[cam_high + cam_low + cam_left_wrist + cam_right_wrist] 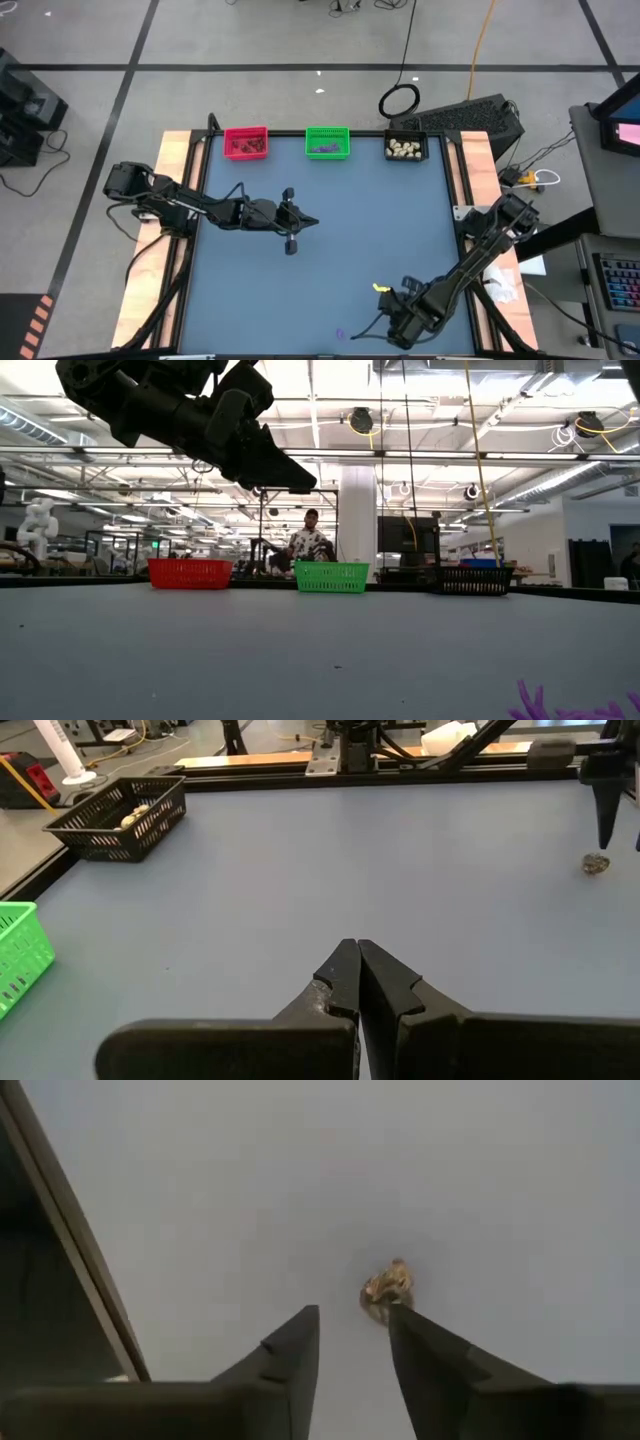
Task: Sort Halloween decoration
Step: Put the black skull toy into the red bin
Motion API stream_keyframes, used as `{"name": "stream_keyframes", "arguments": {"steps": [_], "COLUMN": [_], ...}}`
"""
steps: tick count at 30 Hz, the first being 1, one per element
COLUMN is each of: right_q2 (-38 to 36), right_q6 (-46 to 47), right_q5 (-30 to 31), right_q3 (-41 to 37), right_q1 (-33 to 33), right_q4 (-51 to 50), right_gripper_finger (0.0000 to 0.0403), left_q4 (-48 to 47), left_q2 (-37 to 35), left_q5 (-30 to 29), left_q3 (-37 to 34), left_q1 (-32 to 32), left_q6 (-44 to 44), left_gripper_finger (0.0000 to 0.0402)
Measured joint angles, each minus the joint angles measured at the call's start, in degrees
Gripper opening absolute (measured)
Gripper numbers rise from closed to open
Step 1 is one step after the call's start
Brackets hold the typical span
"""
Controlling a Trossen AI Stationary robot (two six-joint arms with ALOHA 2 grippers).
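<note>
The right gripper is hovering low at the bench's five o'clock, jaws parted beside a small brownish trinket, while the left gripper is waiting mid-bench, jaws closed and empty.

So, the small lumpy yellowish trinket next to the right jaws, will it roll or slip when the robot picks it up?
The small lumpy yellowish trinket looks irregular, not round, so it probably wobbles rather than rolls. It seems tiny beside the right gripper, so it is likely light and may skid on the smooth grey table if nudged. It sits against one fingertip, off-centre.
</note>
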Motion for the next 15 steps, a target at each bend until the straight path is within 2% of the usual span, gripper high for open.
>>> {"name": "stream_keyframes", "arguments": {"steps": [4, 11, 15], "right_q2": [1.23, 1.84, 1.84], "right_q6": [-1.6, -4.35, -4.1], "right_q5": [0.08, 0.26, 0.26], "right_q3": [0.0, 0.0, 0.02], "right_q1": [-0.02, 0.0, 0.0], "right_q4": [-0.89, -1.07, -1.65], "right_gripper_finger": [0.0115, 0.0013, 0.0011], "left_q4": [0.0, -0.2, -0.22], "left_q2": [-0.01, 0.0, -0.01], "left_q5": [0.0, 0.0, 0.0], "left_q3": [0.0, 0.0, 0.0], "left_q1": [0.0, 0.0, 0.0], "left_q6": [0.06, 0.03, 0.04], "left_gripper_finger": [0.0, 0.0, 0.0]}}
